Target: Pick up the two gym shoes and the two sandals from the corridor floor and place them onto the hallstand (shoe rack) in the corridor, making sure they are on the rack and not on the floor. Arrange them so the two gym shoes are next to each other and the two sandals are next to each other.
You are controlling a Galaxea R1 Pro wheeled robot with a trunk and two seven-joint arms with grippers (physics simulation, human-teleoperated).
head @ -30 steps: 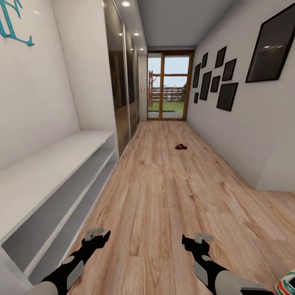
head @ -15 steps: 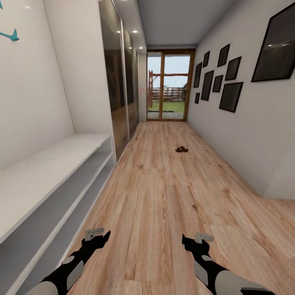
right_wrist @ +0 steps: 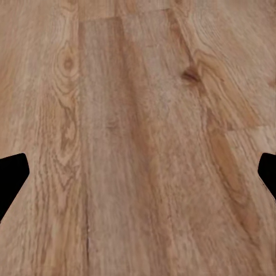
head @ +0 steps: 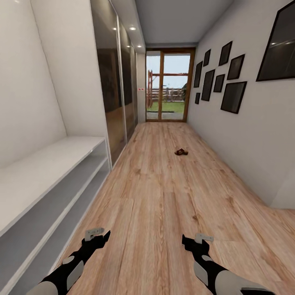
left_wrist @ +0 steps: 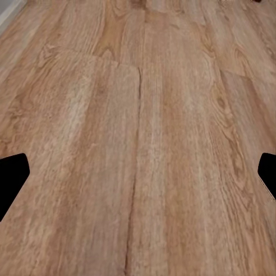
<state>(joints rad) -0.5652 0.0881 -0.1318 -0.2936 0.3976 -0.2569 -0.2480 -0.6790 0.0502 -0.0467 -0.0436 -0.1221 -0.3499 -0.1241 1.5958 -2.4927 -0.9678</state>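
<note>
Both grippers, left [head: 107, 234] and right [head: 184, 238], spread empty over open corridor floor [head: 164, 196], hallstand [head: 49, 164] alongside

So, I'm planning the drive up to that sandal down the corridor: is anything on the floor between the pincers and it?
Nothing visible. The sandal lies far ahead on bare corridor floor. Both the left pincer and right pincer are open and empty. The hallstand lines the left wall.

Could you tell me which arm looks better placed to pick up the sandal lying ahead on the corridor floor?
Probably the right. The sandal lies far ahead, roughly in line with the right claw, while the left claw sits nearer the hallstand. Both claws are open and empty.
</note>
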